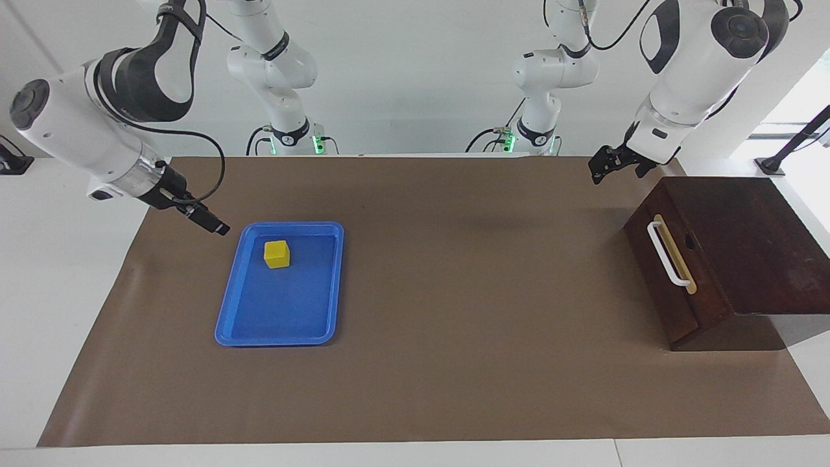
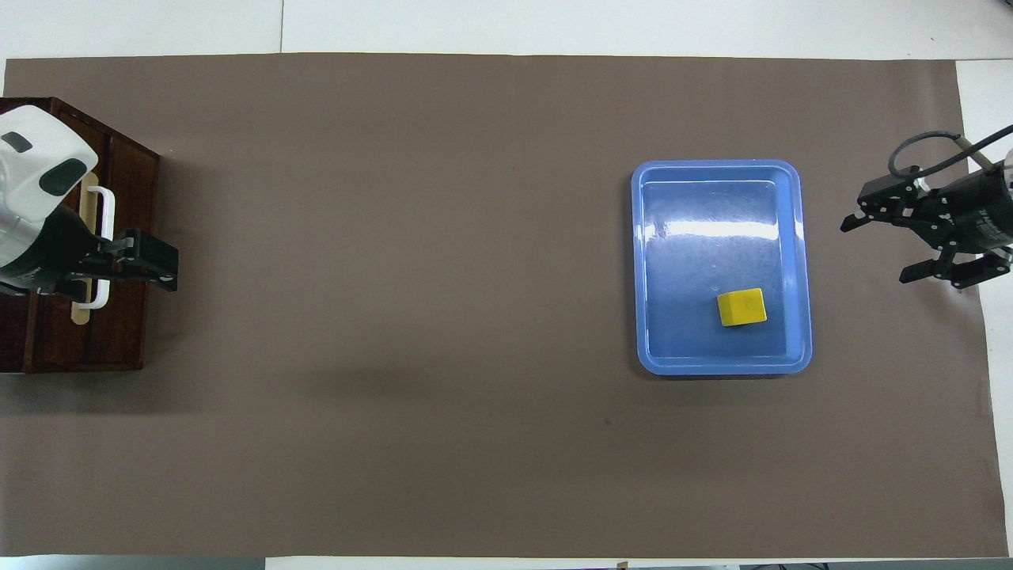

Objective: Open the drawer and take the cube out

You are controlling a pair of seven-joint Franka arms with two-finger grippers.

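The drawer (image 1: pixel 707 272) is shut in its dark wooden box (image 1: pixel 758 246) at the left arm's end of the table, and its white bar handle (image 1: pixel 668 253) faces the tray. In the overhead view the left arm covers part of the drawer (image 2: pixel 127 317). The yellow cube (image 1: pixel 277 253) lies in the blue tray (image 1: pixel 285 331), in the part nearer to the robots, and also shows from overhead (image 2: pixel 741 306). My left gripper (image 1: pixel 600 170) hangs in the air over the mat in front of the drawer (image 2: pixel 162 265). My right gripper (image 2: pixel 878 249) is open and empty over the mat's edge beside the tray (image 1: pixel 217 227).
The brown mat (image 1: pixel 454 324) covers most of the table. The blue tray (image 2: pixel 645 261) sits toward the right arm's end. The box stands at the mat's edge at the left arm's end.
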